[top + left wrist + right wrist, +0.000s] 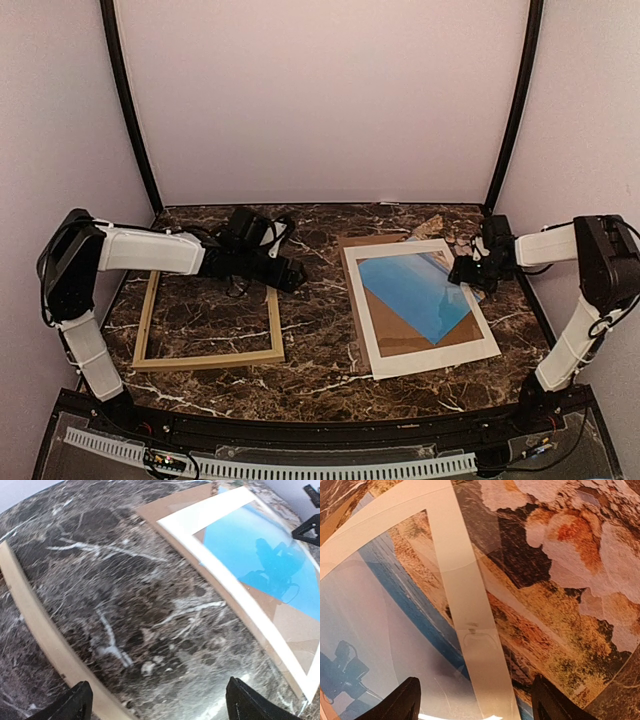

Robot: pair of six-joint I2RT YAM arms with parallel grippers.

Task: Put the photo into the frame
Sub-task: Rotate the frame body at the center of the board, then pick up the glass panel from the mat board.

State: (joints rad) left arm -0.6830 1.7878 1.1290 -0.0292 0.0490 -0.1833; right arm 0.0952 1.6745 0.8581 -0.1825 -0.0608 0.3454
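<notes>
Two arms at work over a marble table (320, 392), with the loading of the picture not yet begun: the frame (208, 358), of light wood, lies bare at the table's 8 o'clock side, while the photo (555, 615) sits well apart from it at 3 o'clock, lying askew in a stack under a white mat (430, 358), its rocky corner jutting past the mat's 1 o'clock corner. The photo's glossy blue sea (415, 288) and brown cardboard (400, 336) show through the mat's window. The right gripper (462, 272) hovers low at the mat's 2 o'clock edge, jaws spread over the mat's strip and the print beneath, pinching nothing that can be seen. The left gripper (292, 275) hangs off the frame's 1 o'clock corner, jaws wide and empty. The step in hand appears to be freeing the photo from the stack. The next move likely calls for the right arm to catch the print's exposed edge alone, leaving the mat behind, then carry it toward 9 o'clock and lay it square within the wooden rails.
</notes>
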